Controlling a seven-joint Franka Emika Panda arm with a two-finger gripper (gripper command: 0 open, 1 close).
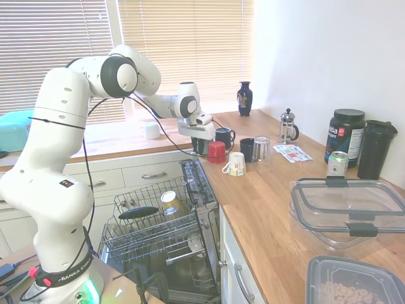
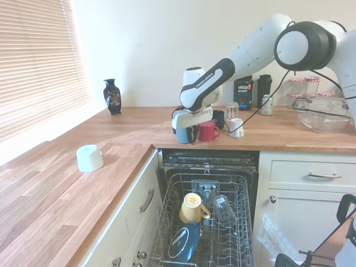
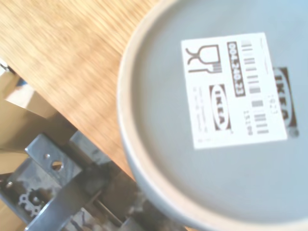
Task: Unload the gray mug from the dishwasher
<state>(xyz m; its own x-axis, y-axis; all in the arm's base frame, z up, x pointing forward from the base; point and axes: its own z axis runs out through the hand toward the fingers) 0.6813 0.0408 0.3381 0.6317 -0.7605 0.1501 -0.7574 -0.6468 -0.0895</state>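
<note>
The gripper (image 2: 185,132) stands over the wooden counter (image 2: 128,133) at its front edge, directly above the back of the open dishwasher (image 2: 208,222). Its fingers are clamped on the gray mug (image 2: 182,134), which is upside down. The wrist view shows the mug's flat base with a white printed label (image 3: 234,89) facing the camera. Whether the mug's rim touches the counter cannot be told.

Surrounding objects:
- The red mug (image 2: 207,131) stands just beside the gray mug, on the side away from the wall corner.
- The navy blue mug (image 1: 223,137) stands just behind the red mug.
- A black mug (image 1: 247,149) and a clear glass (image 1: 261,148) stand near, further along the counter.
- A white cup (image 1: 235,164) stands in front of them.
- A French press (image 1: 288,126), a black supplement tub (image 1: 345,137), a drink can (image 1: 336,164) and a dark shaker bottle (image 1: 375,149) stand well apart, toward the wall.
- Clear plastic containers (image 1: 347,209) occupy the near end of that counter run.
- A dark vase (image 2: 112,96) stands by the window, and a white upturned cup (image 2: 89,158) sits on the adjoining counter.

The dishwasher rack (image 2: 167,222) is pulled out below the gripper. It holds a yellow mug (image 2: 192,207) and a dark bowl (image 2: 183,243). The counter on the window side of the gripper is bare wood up to the vase.
</note>
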